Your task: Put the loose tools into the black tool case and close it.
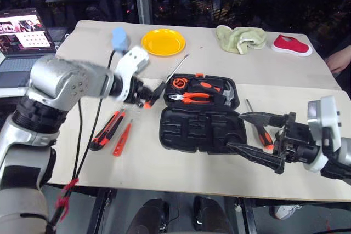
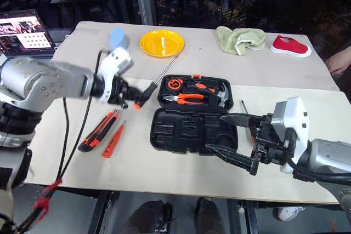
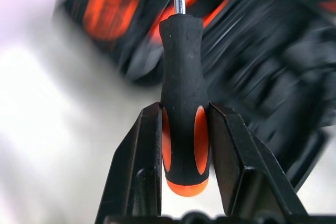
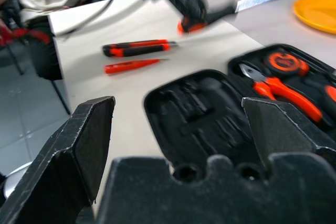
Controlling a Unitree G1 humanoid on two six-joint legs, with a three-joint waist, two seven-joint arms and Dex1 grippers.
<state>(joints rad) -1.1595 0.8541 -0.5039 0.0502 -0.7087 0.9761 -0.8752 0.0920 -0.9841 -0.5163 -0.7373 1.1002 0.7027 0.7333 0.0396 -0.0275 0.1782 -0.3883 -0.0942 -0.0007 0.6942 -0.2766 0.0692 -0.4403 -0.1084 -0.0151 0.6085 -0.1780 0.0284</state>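
between the left gripper [image 3: 184, 145] fingers a black-and-orange screwdriver [image 1: 155, 95] sits clamped by its handle, shaft pointing beyond them toward the open black tool case [image 1: 200, 114], ready for stowing; right gripper [image 1: 258, 138] fingers gape wide, empty, beside the case.

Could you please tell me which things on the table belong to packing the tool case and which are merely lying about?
For the job: black tool case, open; screwdriver held in left gripper; second screwdriver; utility knife; tester screwdriver.

Lying about: yellow plate, green cloth, red shoe, laptop.
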